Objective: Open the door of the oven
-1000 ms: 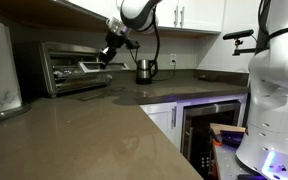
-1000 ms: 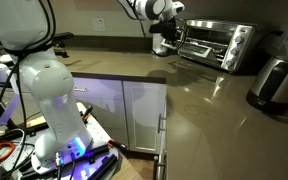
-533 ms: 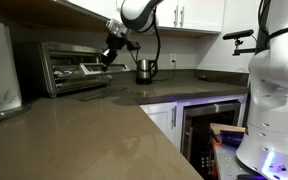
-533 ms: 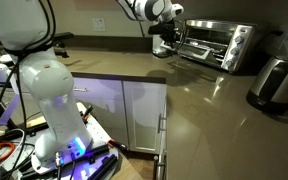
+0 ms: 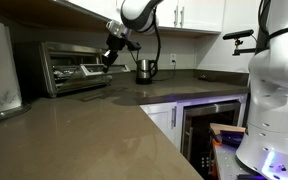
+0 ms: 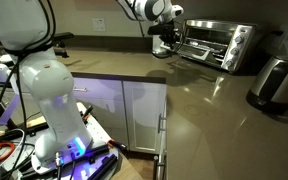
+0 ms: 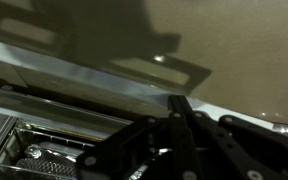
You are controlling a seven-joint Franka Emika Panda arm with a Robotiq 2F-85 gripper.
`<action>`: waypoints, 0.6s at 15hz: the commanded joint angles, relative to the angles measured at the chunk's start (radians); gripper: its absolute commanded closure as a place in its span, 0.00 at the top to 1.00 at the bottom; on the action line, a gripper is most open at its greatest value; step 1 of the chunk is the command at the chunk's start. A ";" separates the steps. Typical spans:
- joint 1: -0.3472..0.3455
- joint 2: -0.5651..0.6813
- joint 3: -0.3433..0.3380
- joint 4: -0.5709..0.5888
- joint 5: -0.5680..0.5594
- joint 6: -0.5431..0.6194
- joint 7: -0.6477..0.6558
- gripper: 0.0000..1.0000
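Barely moved since a second ago, keeping black gripper [image 5: 107, 57] fully shut, empty-looking, at silver-framed glass door [image 5: 74, 70] of steel toaster oven [image 5: 64, 47] at back edge of grey-brown bench [image 5: 94, 125]; door-opening looks stalled.

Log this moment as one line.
gripper: shut | position: at oven front, upper corner | door: opening unclear | grasp: cannot tell

Exterior views low along counter [image 5: 94, 125], sharing oven [image 5: 72, 66], wrist close
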 commanded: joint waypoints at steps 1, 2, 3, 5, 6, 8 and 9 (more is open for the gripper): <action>-0.020 -0.004 0.015 -0.002 -0.004 -0.017 -0.014 0.00; -0.021 -0.001 0.015 -0.001 -0.004 -0.014 -0.015 0.00; -0.020 0.002 0.015 0.000 0.000 -0.013 -0.018 0.00; -0.019 0.008 0.016 0.002 0.008 -0.013 -0.025 0.00; -0.018 0.012 0.016 0.003 0.014 -0.014 -0.030 0.00; -0.017 0.017 0.018 0.002 0.022 -0.017 -0.038 0.00; -0.017 0.019 0.020 0.002 0.026 -0.020 -0.041 0.00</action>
